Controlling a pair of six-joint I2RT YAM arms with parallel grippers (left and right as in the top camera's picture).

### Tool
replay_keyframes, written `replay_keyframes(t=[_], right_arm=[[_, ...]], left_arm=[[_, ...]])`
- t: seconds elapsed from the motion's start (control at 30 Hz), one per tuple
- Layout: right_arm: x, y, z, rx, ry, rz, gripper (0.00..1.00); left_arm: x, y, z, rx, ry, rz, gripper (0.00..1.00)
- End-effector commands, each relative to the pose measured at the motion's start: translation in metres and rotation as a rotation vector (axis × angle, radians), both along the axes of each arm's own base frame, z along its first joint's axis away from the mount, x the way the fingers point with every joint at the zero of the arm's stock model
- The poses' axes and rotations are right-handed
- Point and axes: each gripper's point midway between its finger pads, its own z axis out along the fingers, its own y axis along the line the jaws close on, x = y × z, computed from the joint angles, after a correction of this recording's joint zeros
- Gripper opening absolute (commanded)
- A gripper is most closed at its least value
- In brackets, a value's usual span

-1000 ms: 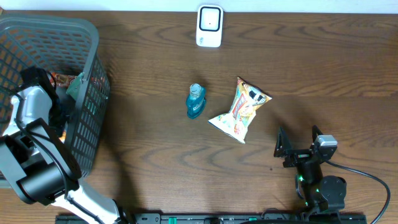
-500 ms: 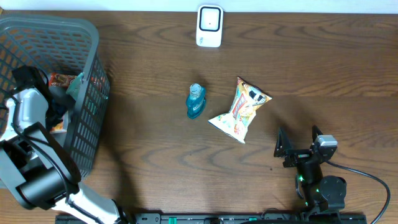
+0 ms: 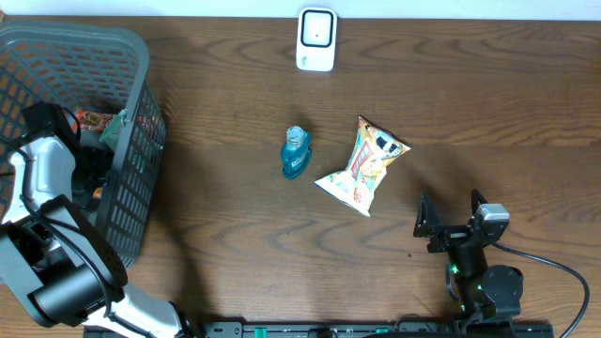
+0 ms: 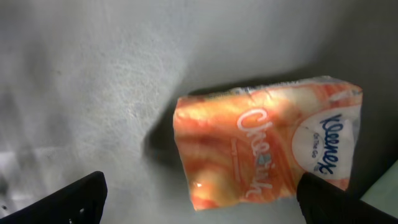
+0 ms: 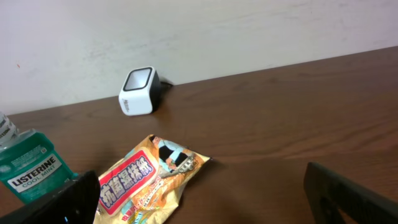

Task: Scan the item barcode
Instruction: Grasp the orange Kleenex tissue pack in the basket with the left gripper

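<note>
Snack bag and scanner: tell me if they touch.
Apart. The overhead view shows bare table between the snack bag and the scanner.

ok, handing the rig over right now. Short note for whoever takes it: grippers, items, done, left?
Left gripper: inside the basket, jaws wide open, holding nothing. An orange Kleenex tissue pack lies below it.
Right gripper: at the near right of the table, jaws open, empty.
Items: mouthwash bottle and snack bag sit mid-table, side by side, not touching. Scanner is at the far edge.
Done: nothing is at the scanner; can't tell if any item has been scanned.
Left: grasp an item and show its barcode to the scanner.
</note>
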Motion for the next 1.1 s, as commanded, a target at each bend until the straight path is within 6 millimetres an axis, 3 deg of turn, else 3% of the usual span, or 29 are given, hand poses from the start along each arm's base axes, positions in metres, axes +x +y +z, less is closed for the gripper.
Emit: replay_keyframes(t=[0.0,0.2,0.4,0.47,0.53,0.6,0.67,0.73,0.8,0.9,1.07], right_arm=[[0.000,-0.001,0.000,-0.009,-0.003,-0.003,0.99],[0.000,-0.001,0.000,-0.009,-0.003,-0.003,0.99],[0.000,-0.001,0.000,-0.009,-0.003,-0.003,0.99],[0.000,-0.001,0.000,-0.009,-0.003,-0.003,0.99],[0.000,-0.001,0.000,-0.009,-0.003,-0.003,0.99],[0.000,-0.001,0.000,-0.009,-0.003,-0.003,0.99],[0.000,-0.001,0.000,-0.009,-0.003,-0.003,0.99],[0.000,-0.001,0.000,-0.009,-0.003,-0.003,0.99],[0.000,-0.001,0.000,-0.009,-0.003,-0.003,0.99],[0.000,-0.001,0.000,-0.009,-0.003,-0.003,0.99],[0.000,-0.001,0.000,-0.009,-0.003,-0.003,0.99]], left_arm=[[-0.002,-0.005,0.000,-0.019,-0.012,0.037,0.98],[0.000,-0.004,-0.005,-0.011,-0.027,0.037,0.98],[-0.006,-0.008,-0.029,-0.006,-0.037,0.037,0.95],[-0.011,-0.010,-0.040,-0.006,-0.037,0.037,0.75],[-0.018,-0.015,-0.049,-0.014,-0.025,0.040,0.42],[-0.023,-0.018,-0.053,-0.023,-0.012,0.052,0.19],[-0.024,-0.018,-0.051,-0.025,-0.011,0.051,0.08],[-0.023,-0.018,-0.045,-0.021,-0.021,0.051,0.07],[-0.016,-0.014,-0.024,0.004,-0.060,0.034,0.08],[-0.002,-0.006,0.023,0.067,-0.156,0.000,0.07],[0.015,0.005,0.160,0.262,-0.466,-0.028,0.07]])
